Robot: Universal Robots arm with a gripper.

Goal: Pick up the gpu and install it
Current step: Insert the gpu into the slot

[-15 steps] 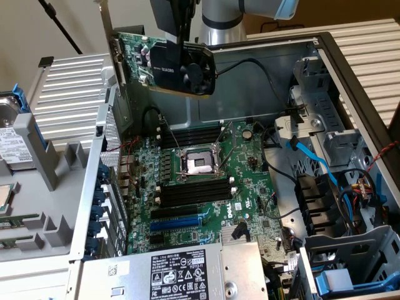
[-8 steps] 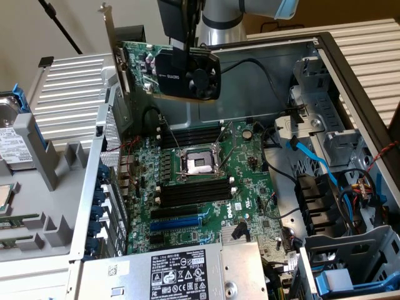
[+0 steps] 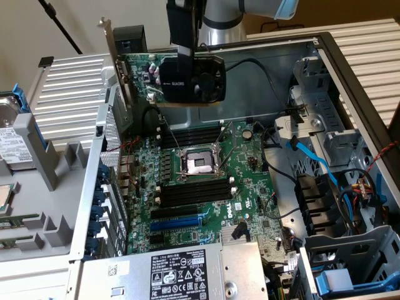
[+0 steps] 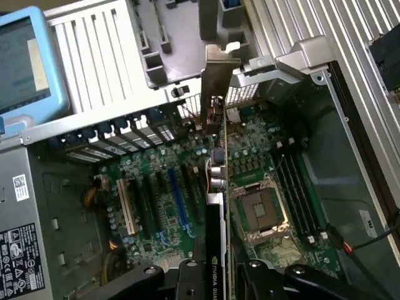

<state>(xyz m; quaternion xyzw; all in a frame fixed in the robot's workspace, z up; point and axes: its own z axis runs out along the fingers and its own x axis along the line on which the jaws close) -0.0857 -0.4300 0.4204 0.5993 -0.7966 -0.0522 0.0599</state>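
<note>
The gpu [image 3: 206,78] hangs in the air above the open computer case, its black cooler shroud with fan facing the exterior camera and its silver end bracket [image 3: 112,53] toward the exterior view's left. My gripper [image 3: 185,59] comes down from above and is shut on the card's upper edge. In the wrist view the gpu [image 4: 217,206] appears edge-on, running from my gripper [image 4: 219,278] out to the silver bracket [image 4: 215,81], which hovers near the case's rear slot openings. The card sits over the motherboard [image 4: 269,247], between the expansion slots [image 4: 175,194] and the CPU socket [image 4: 259,212], not touching either.
The green motherboard [image 3: 250,187] carries a CPU socket [image 3: 197,164], black memory slots [image 3: 190,190] and a blue slot [image 3: 178,223]. A power supply [image 3: 181,272] lies at the front; drive cages and blue cables [image 3: 312,162] fill the exterior view's right. A hard drive [image 3: 12,140] lies outside.
</note>
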